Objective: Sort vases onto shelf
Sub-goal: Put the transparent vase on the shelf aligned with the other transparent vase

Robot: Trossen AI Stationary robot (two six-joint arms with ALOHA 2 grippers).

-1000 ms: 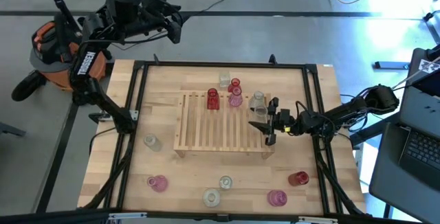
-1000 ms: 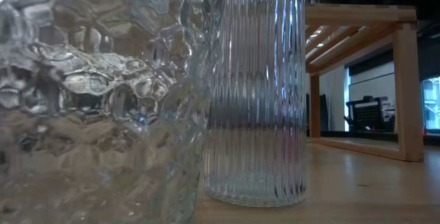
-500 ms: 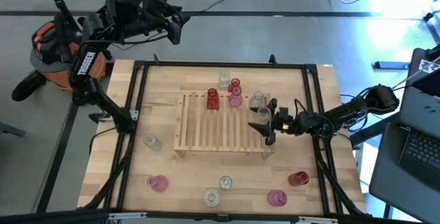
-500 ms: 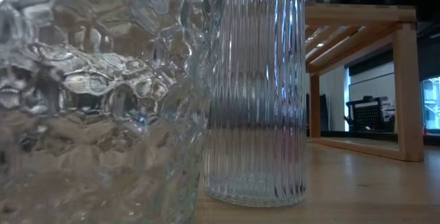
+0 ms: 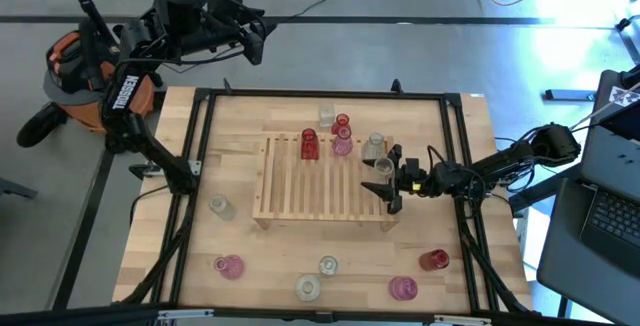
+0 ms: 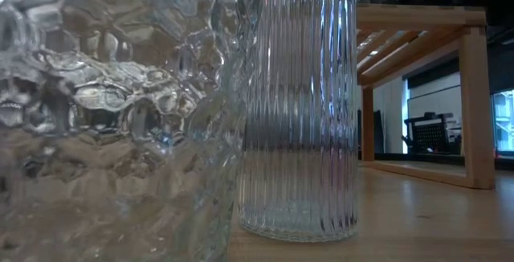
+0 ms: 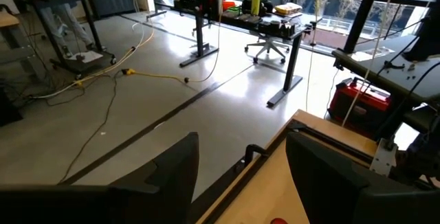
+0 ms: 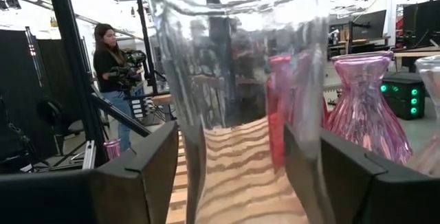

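The slatted wooden shelf (image 5: 320, 181) stands mid-table. Along its far edge stand a red vase (image 5: 309, 144), a clear vase (image 5: 326, 118), another red one (image 5: 342, 123) and a pink one (image 5: 343, 146). A tall clear vase (image 5: 375, 146) stands upright on the slats by the shelf's right end. My right gripper (image 5: 385, 173) reaches in level from the table's right, open, with one finger on each side of that vase (image 8: 240, 93); I see no touch. My left gripper (image 5: 255, 41) hangs high beyond the table's far left corner, open on nothing (image 7: 240, 176).
On the tabletop stand a clear vase (image 5: 220, 206), a pink vase (image 5: 230, 266), two clear vases (image 5: 328, 264) (image 5: 308, 286), a pink vase (image 5: 402, 288) and a red vase (image 5: 433, 259). Two clear vases (image 6: 112, 109) (image 6: 301, 109) fill the low view. A person (image 8: 110, 66) stands beyond the table.
My right gripper has opened a little around the tall clear vase and let go of it. The vase stays upright on the shelf's slats. The hand has kept its place.
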